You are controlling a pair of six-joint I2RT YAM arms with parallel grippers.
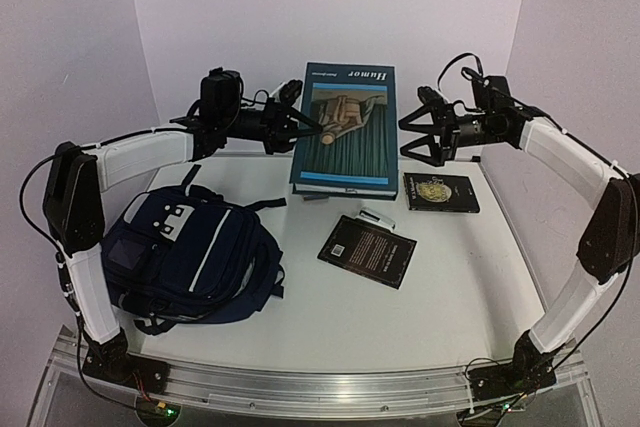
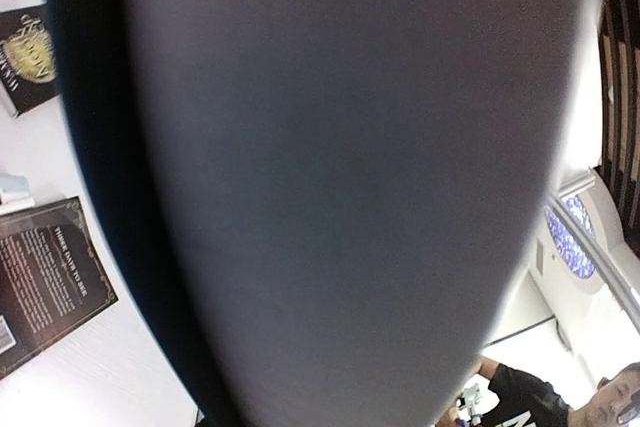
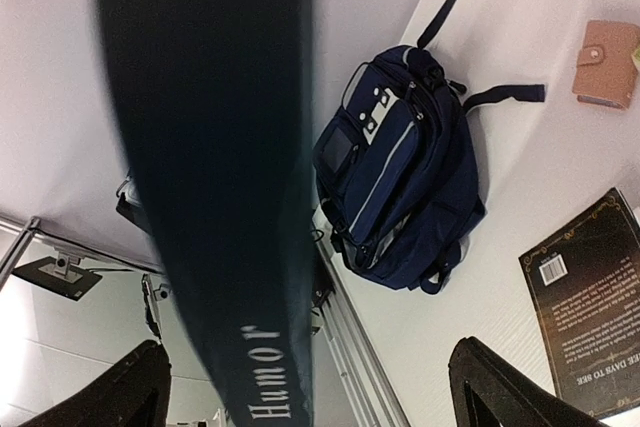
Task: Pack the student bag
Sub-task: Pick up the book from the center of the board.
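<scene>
Bag lies on the desk below the left fingers and nearer the arm bases, front up; from here its mouth looks closed, though the zip cannot be made out. Next in size, the Humor book stands tilted between the two sets of fingers. The left fingers pinch its left edge. The right fingers are spread wide around its right edge and do not grip it, and the spine runs between them in the right wrist view. Below the right fingers lie two black books, the larger nearer the bases and the smaller just under them, with a little white object between the two. A pink wallet shows only in the right wrist view. The step in hand looks like carrying the Humor book to the bag. To do it well, the right fingers should close squarely on the edge before the book is carried over, so the wide cover cannot swing on one pinch. The bag's mouth must also be opened and held wide, or the book will catch on the fabric.
</scene>
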